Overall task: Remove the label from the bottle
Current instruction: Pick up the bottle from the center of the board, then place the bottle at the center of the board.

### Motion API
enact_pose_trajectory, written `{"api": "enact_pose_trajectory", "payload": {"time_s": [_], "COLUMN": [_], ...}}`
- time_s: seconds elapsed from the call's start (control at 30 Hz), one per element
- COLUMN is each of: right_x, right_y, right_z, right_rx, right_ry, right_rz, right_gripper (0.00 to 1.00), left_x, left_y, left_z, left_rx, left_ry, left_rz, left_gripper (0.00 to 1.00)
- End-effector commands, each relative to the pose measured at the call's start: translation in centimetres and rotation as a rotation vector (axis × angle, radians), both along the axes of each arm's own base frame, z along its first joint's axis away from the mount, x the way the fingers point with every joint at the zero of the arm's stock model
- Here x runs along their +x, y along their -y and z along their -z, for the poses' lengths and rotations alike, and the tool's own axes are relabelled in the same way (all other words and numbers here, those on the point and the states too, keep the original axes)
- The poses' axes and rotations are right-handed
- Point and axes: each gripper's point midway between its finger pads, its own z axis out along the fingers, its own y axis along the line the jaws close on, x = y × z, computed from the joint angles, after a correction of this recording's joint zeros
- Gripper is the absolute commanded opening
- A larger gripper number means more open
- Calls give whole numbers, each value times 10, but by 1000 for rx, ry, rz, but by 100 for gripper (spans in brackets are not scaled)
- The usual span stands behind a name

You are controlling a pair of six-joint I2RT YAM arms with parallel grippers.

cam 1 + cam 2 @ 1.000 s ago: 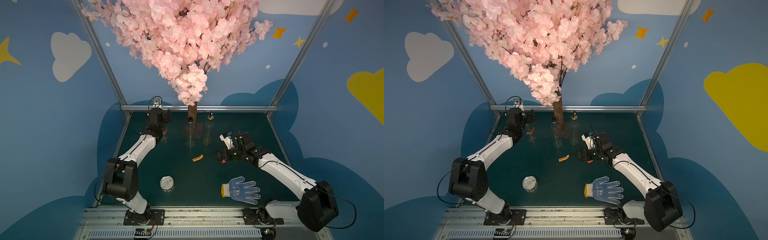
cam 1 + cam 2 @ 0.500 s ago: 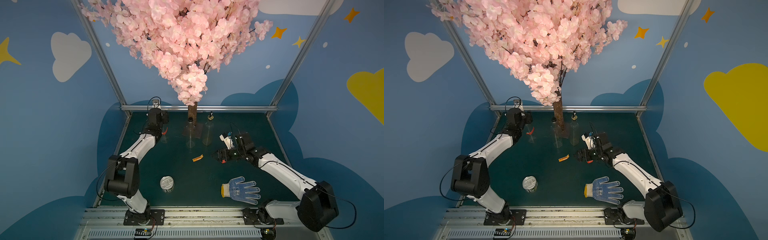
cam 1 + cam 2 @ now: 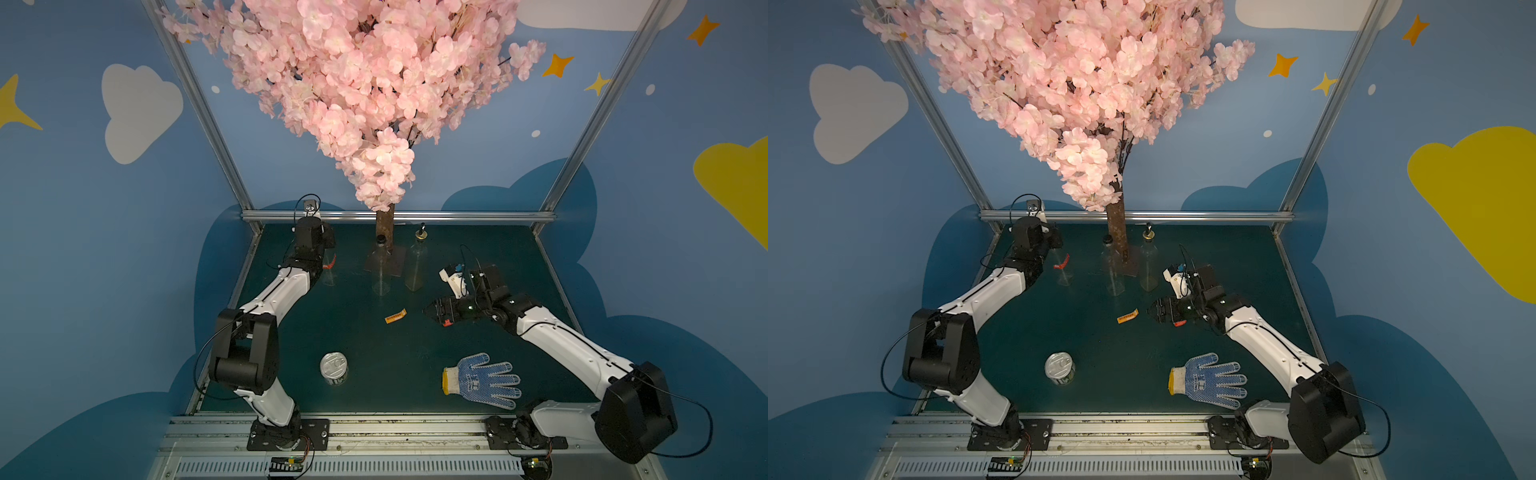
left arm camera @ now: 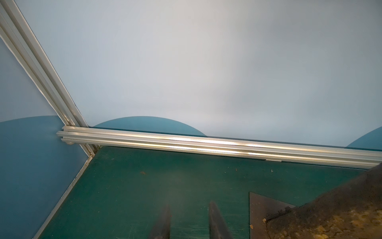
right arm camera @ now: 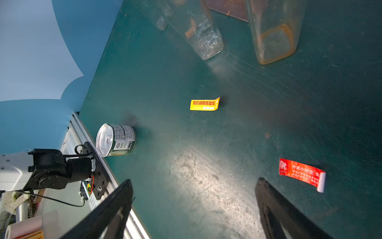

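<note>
Three clear bottles stand at the back. The leftmost bottle [image 3: 328, 272] carries a red label [image 3: 331, 262] on its body. My left gripper [image 4: 190, 205] sits by that bottle and faces the back rail. Its blurred fingertips are drawn close together with only table between them, and the bottle is outside its wrist view. My right gripper [image 5: 194, 180] hangs open and empty over mid-table [image 3: 430, 311]. A loose yellow label [image 5: 204, 104] lies ahead of it and a loose red label [image 5: 301, 173] lies beside one finger.
The tree trunk [image 3: 384, 224] and its base plate stand between the middle bottle [image 3: 380, 266] and the pump bottle [image 3: 415, 266]. A tin can [image 3: 333, 368] and a blue-dotted glove [image 3: 482, 380] lie near the front. The back rail [image 4: 206, 142] is close to the left gripper.
The left gripper's fingers have come together from wide open, beside the leftmost bottle. The right arm, the loose labels, the can and the glove have not moved.
</note>
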Motion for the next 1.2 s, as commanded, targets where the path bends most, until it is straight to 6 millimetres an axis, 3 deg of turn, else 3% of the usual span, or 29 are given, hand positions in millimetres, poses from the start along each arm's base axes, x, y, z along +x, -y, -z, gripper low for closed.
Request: {"api": "enact_pose_trajectory", "payload": {"time_s": [0.0, 0.1, 0.3, 0.4, 0.6, 0.9, 1.17], "right_x": [5, 5, 7, 8, 7, 6, 6], "right_y": [-3, -3, -3, -2, -1, -4, -1], "right_z": [-11, -12, -16, -19, -21, -27, -28], "right_rx": [12, 14, 14, 14, 15, 31, 22], "right_ry": [28, 29, 42, 51, 55, 61, 69], "right_rz": [-6, -8, -2, 3, 10, 6, 16], "right_gripper": [92, 92, 92, 92, 92, 92, 92], "left_x": [-7, -13, -33, -50, -93, -154, -184], "left_y": [3, 7, 31, 43, 64, 102, 151], "left_z": [-1, -12, -57, -76, -93, -88, -64], "left_rx": [-5, 1, 32, 32, -10, -108, -189], "left_ry": [-9, 10, 63, 59, 40, -3, -29], "left_rz": [20, 29, 85, 106, 168, 290, 371], "left_gripper": [2, 2, 2, 2, 2, 2, 2]}}
